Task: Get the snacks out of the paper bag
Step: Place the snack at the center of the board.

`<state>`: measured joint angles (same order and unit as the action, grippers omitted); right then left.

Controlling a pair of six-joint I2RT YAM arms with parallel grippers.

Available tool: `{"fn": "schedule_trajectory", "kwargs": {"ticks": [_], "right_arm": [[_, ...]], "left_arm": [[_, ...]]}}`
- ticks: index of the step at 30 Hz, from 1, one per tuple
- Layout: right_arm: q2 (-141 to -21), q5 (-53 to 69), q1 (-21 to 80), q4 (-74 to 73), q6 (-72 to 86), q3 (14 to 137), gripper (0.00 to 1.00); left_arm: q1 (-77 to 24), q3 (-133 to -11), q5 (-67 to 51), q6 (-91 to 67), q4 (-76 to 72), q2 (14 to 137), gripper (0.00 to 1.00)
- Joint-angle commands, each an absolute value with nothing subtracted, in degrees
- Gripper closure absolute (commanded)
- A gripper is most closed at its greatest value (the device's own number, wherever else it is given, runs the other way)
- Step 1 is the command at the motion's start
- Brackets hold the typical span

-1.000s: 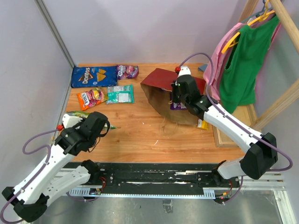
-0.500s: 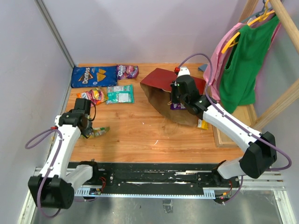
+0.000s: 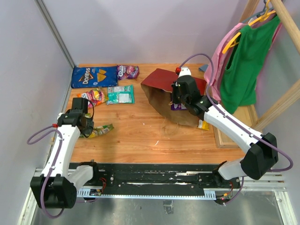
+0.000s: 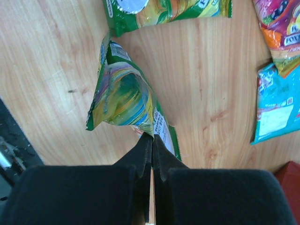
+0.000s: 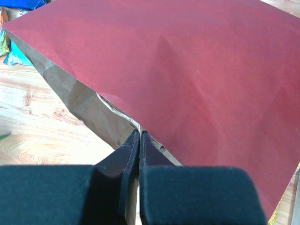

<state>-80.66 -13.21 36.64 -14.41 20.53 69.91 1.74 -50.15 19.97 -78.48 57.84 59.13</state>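
Pinching the glossy green snack packet (image 4: pixel 123 96) by its seam in my left gripper (image 4: pixel 151 138), low over the wooden table (image 4: pixel 211 93), I should set it flat before releasing. My right gripper (image 5: pixel 139 136) clamps the rim of the red paper carrier bag (image 5: pixel 187 70), lifting it.

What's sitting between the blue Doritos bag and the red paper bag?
A purple-pink candy bag, then bare tabletop up to the paper bag; the top view shows it.
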Motion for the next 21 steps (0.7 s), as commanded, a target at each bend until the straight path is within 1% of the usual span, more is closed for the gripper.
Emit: {"fn": "schedule_trajectory", "kwargs": {"ticks": [1, 5, 7, 9, 12, 17, 21], "right_arm": [[-79.43, -13.23, 35.66, -13.80, 20.67, 70.39, 0.99], [-79.14, -13.08, 35.66, -13.69, 20.77, 70.25, 0.99], [-79.48, -12.77, 35.68, -13.39, 20.95, 70.42, 0.99], [-80.10, -12.11, 35.68, -13.23, 21.32, 70.87, 0.99], [-80.80, -11.56, 35.77, -13.56, 21.45, 71.95, 0.99], [-80.22, -14.02, 35.77, -14.19, 20.26, 71.95, 0.99], [-80.43, -15.09, 35.75, -14.14, 19.72, 72.03, 0.99]], "left_arm": [[2.07, -51.01, 15.85, -76.10, 63.66, 53.09, 0.99], [2.02, -48.46, 14.39, -77.02, 66.97, 44.15, 1.00], [2.02, -48.06, 15.32, -76.85, 67.35, 43.53, 0.99], [2.02, -47.68, 15.11, -76.09, 65.62, 46.04, 1.00], [2.02, -46.69, 11.65, -75.09, 60.64, 53.05, 1.00], [2.02, -48.72, 20.46, -77.76, 57.09, 62.35, 1.00], [2.02, -50.72, 22.07, -78.19, 54.12, 67.23, 0.99]]}}
